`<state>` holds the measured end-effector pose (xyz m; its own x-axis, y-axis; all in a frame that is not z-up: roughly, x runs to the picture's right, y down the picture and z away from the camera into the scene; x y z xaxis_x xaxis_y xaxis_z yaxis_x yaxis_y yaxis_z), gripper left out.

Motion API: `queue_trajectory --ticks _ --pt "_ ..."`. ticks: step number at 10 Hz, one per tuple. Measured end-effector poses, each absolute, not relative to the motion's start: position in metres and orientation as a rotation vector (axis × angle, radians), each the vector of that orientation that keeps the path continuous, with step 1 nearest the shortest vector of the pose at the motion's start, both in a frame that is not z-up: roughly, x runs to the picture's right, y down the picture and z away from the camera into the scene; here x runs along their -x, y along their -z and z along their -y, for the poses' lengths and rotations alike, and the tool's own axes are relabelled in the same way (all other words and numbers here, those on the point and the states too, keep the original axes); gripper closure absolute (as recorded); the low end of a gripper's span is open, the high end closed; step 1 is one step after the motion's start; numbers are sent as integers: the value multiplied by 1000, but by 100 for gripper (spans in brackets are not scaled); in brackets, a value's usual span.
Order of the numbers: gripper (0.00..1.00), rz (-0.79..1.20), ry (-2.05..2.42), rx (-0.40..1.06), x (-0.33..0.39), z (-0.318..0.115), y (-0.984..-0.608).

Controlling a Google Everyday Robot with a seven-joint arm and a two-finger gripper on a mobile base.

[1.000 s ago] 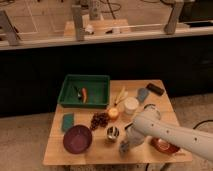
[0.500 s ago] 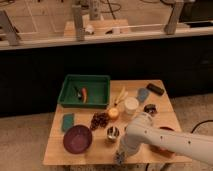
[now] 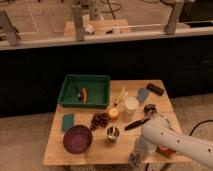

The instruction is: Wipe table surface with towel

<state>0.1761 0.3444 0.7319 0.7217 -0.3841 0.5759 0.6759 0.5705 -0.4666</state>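
Gripper (image 3: 136, 159) lowered at desk (image 3: 100, 154) front edge, right of centre. Jaws' state cannot be told. Towel not made out. Purple bowl (image 3: 77, 138) and metal cup (image 3: 113, 133) seen left of gripper.

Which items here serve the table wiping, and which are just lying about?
Job: wooden table; pincer low at the table's front edge. No towel can be made out.

Lying about: green bin, purple bowl, grapes, metal cup, white cup, teal sponge.
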Motion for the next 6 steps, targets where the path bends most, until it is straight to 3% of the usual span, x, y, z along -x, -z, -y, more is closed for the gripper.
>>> queue_trajectory --ticks 6 --pt "100 410 551 657 -180 -295 -773"
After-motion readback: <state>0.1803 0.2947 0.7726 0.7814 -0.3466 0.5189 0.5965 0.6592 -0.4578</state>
